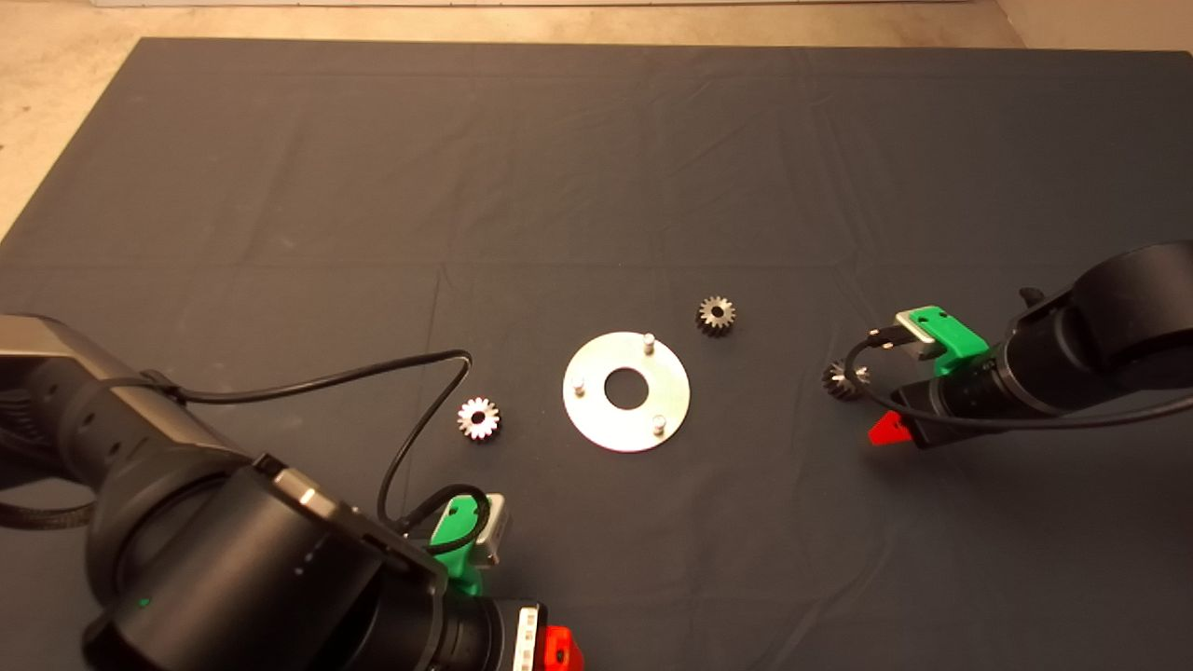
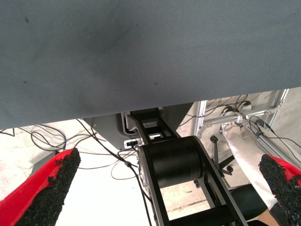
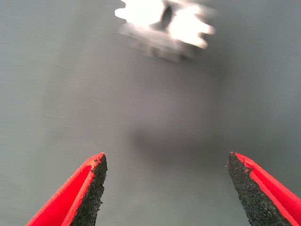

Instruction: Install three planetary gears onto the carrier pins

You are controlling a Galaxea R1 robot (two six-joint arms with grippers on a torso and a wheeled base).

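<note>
Planetary gears (image 1: 716, 315), three, loose on mat (image 1: 596, 186) around the bare-pinned disc (image 1: 626, 431): likely small, rigid, slippery steel—grip across teeth; right gripper (image 3: 167, 188) half open near one (image 3: 164, 26), left gripper (image 2: 167, 188) parked, wide.

A dark mat (image 1: 373, 186) with faint creases covers the table under warm light. Pale beige floor (image 1: 56, 84) shows at 10 to 12 o'clock beyond its edge. The left wrist view shows light floor (image 2: 94, 188), loose cables (image 2: 56, 136) and a metal frame (image 2: 221, 117).
</note>
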